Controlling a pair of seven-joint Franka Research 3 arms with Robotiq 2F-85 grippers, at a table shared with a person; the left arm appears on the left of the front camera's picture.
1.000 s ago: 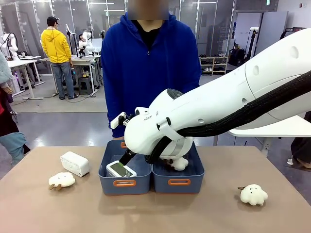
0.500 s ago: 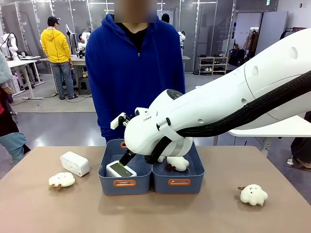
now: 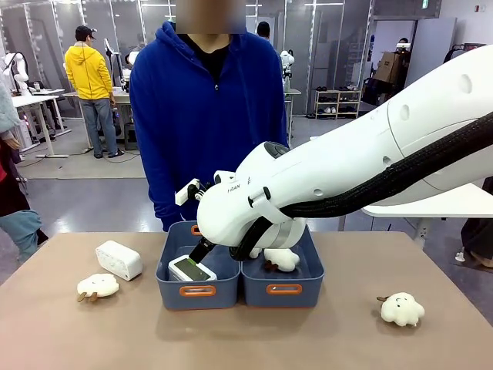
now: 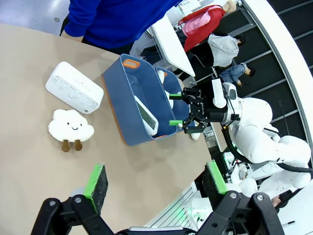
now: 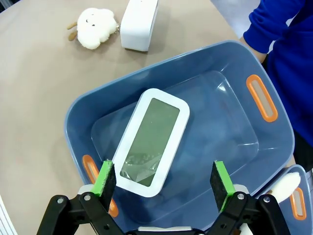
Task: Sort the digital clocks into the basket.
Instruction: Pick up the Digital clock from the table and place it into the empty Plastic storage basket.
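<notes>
On the tabletop [image 3: 77, 331] beside the basket [image 3: 171, 296], your loose clock [image 3: 119, 260] looks light, stiff and slick, so pinch its long sides; left tool [image 4: 155, 180] and right tool [image 5: 162, 178] both hang open, right over the binned clock [image 5: 152, 142].

Right end effector [image 5: 163, 179] hung wide open above basket [image 5: 234, 68]; clock [image 5: 152, 139] lay right beneath it, basket walls ringing it. Person's torso [image 3: 208, 123] blocked just beyond far wall. Open bench [image 5: 34, 98] lay beside it, second clock [image 5: 139, 24] and plush [image 5: 97, 27] farther out.
</notes>
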